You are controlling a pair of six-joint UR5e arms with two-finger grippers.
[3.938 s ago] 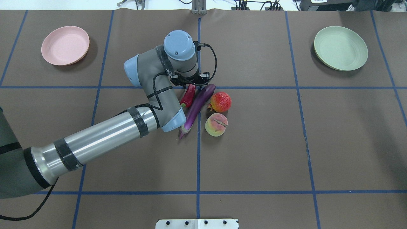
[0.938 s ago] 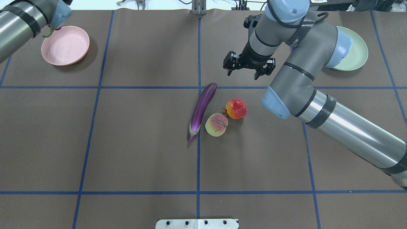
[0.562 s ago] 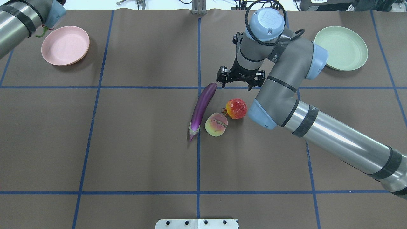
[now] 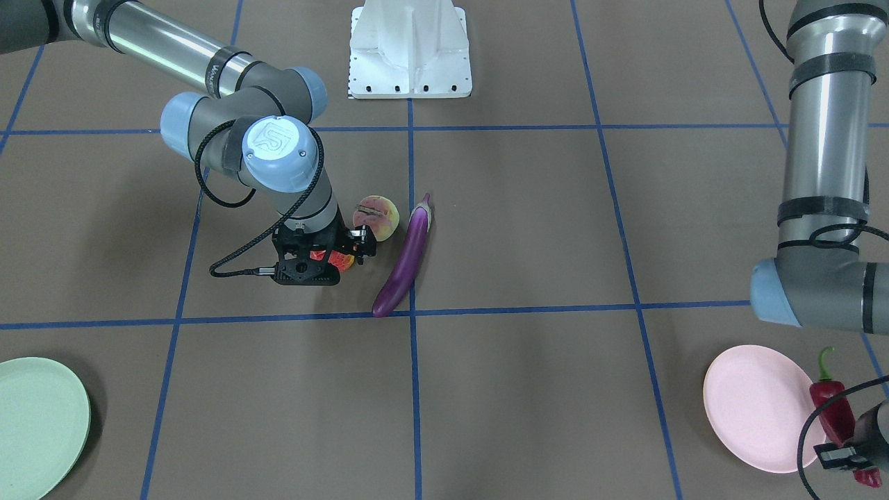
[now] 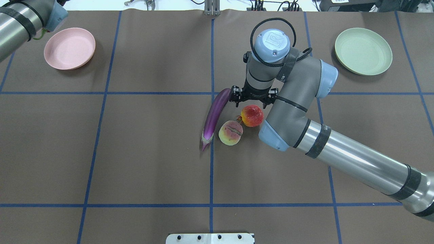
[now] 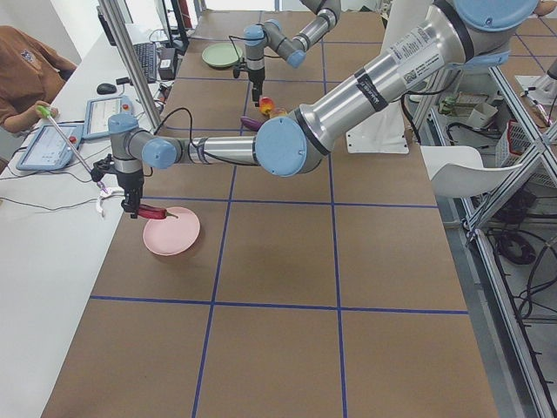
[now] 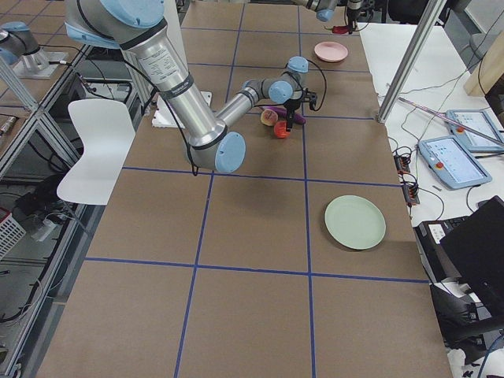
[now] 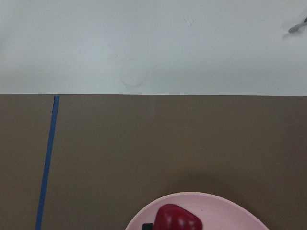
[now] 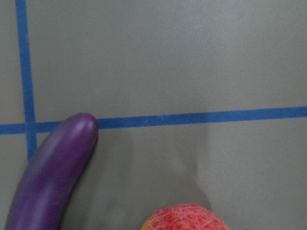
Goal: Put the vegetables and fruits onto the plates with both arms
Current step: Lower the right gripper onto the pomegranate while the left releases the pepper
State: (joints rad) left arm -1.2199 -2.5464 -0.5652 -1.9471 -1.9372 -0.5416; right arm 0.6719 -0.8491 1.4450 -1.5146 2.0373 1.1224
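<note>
My left gripper (image 4: 851, 455) is shut on the red chili pepper (image 4: 832, 406) and holds it over the outer rim of the pink plate (image 5: 69, 48). The left wrist view shows the chili (image 8: 176, 218) above the plate (image 8: 225, 211). My right gripper (image 5: 252, 101) is open, jaws spread wide just above the far side of the pomegranate (image 5: 252, 116). The peach (image 5: 230, 133) lies beside the pomegranate, and the purple eggplant (image 5: 214, 117) lies left of both. The right wrist view shows the eggplant tip (image 9: 53, 177) and the pomegranate's top (image 9: 184, 218). The green plate (image 5: 362, 51) is bare at the far right.
The white base block (image 5: 210, 238) sits at the table's near edge. The table's far edge runs close behind the pink plate, with a white bench (image 8: 153, 43) beyond it. An operator (image 6: 26, 70) and tablets (image 6: 43, 144) are on that side.
My left arm has carried the chili from the middle to the pink plate. My right arm has come in and moved its open gripper toward me, down over the pomegranate.
</note>
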